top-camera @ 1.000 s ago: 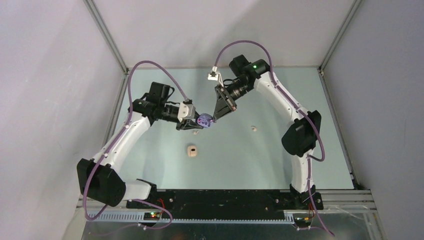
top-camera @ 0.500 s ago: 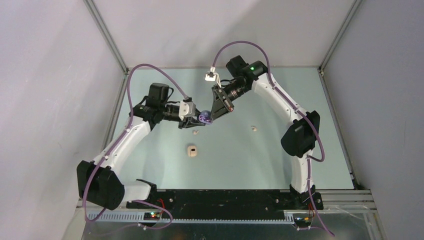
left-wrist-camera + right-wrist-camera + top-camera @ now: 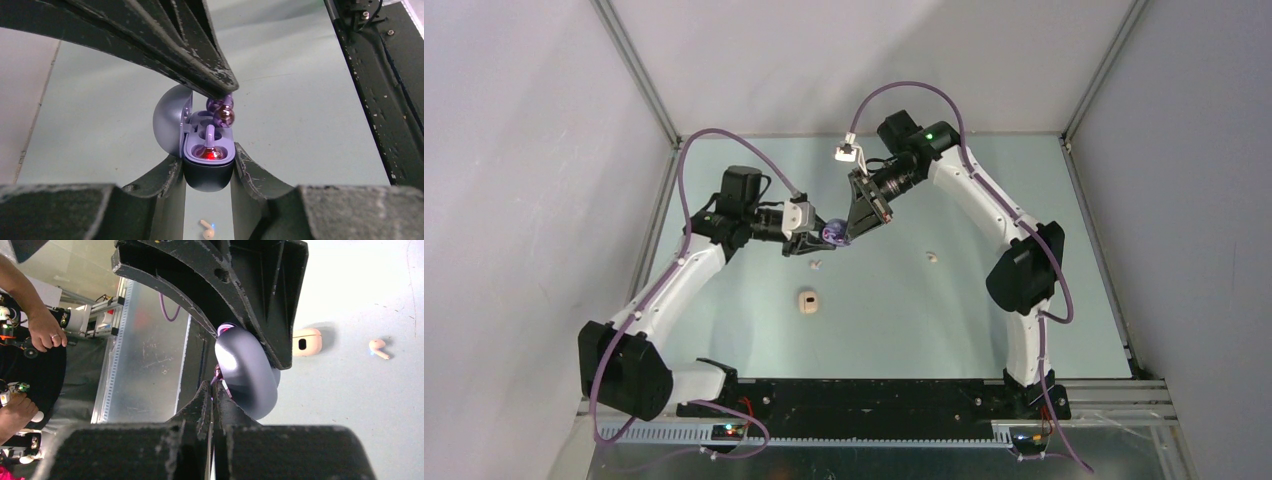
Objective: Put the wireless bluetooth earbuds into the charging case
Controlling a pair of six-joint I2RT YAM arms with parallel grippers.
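Observation:
My left gripper is shut on the dark base of a lilac-purple charging case, held above the table with its lid swung open. One purple earbud sits in a slot and glows red. My right gripper is shut on a second purple earbud, which hangs just over the case's other slot. In the top view the two grippers meet at the case. In the right wrist view the lid hides the slots.
A cream-white earbud lies on the table under the held case, and another lies to the right. A closed cream case sits nearer the bases. Metal frame rails run along the table's sides.
Both grippers, with the case and the purple earbud, have stayed nearly in place. Neither grip has changed.

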